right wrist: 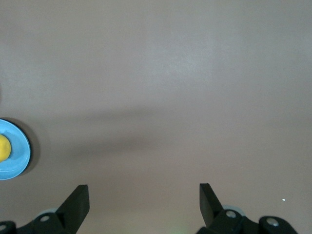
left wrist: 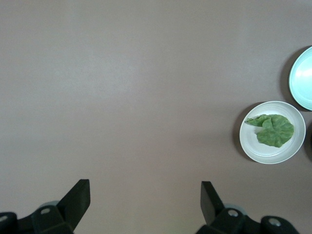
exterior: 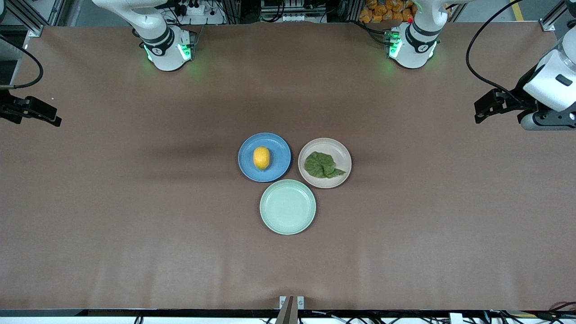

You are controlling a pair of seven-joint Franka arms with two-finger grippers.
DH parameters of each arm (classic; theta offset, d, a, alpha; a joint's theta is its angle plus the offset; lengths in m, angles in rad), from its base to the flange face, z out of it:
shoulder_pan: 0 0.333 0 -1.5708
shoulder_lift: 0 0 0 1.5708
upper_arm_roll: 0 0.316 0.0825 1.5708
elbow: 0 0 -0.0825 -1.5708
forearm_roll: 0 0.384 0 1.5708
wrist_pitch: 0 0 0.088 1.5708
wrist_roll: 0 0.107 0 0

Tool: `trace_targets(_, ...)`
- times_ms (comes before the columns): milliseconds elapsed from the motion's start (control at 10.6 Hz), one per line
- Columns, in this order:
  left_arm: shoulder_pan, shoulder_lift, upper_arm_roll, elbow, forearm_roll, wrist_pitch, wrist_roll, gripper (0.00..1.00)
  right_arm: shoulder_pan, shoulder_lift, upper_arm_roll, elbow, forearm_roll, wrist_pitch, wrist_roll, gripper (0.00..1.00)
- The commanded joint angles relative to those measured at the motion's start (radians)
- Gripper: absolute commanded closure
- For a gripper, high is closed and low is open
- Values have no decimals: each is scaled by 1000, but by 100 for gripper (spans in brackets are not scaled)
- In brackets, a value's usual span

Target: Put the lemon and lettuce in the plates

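Observation:
The yellow lemon (exterior: 261,158) lies in the blue plate (exterior: 279,148) at the table's middle. The dark-green lettuce (exterior: 321,164) lies in the pale pink-beige plate (exterior: 342,155) beside it, toward the left arm's end. My left gripper (exterior: 488,107) is open and empty, up over bare table at the left arm's end; its wrist view shows its open tips (left wrist: 145,195), the lettuce (left wrist: 274,129) and the beige plate (left wrist: 253,144). My right gripper (exterior: 42,113) is open and empty over the right arm's end; its wrist view shows its tips (right wrist: 144,197), the blue plate (right wrist: 17,156) and the lemon (right wrist: 3,147).
An empty mint-green plate (exterior: 287,206) sits nearer to the front camera than the two other plates, close to both; it also shows in the left wrist view (left wrist: 304,78). Brown table covering (exterior: 135,225) surrounds the plates.

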Motion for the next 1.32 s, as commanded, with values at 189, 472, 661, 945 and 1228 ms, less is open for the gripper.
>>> trace_targets(189, 9, -11, -2, 12, -28, -8, 16, 0, 8, 11, -10, 28, 15, -16, 23, 0)
trace_targets(472, 12, -11, 0, 13, -28, -8, 19, 0, 9, 11, -10, 28, 13, -15, 24, 0)
trace_targets(661, 10, -11, 0, 13, -25, -8, 24, 0, 9, 11, -10, 28, 13, -9, 23, 0)
trace_targets(945, 12, -8, 0, 12, -19, -8, 35, 0, 9, 11, -10, 28, 13, -9, 23, 0)
trace_targets(1228, 32, -5, 0, 10, -27, -8, 41, 0, 9, 11, -10, 28, 12, -7, 20, 0)
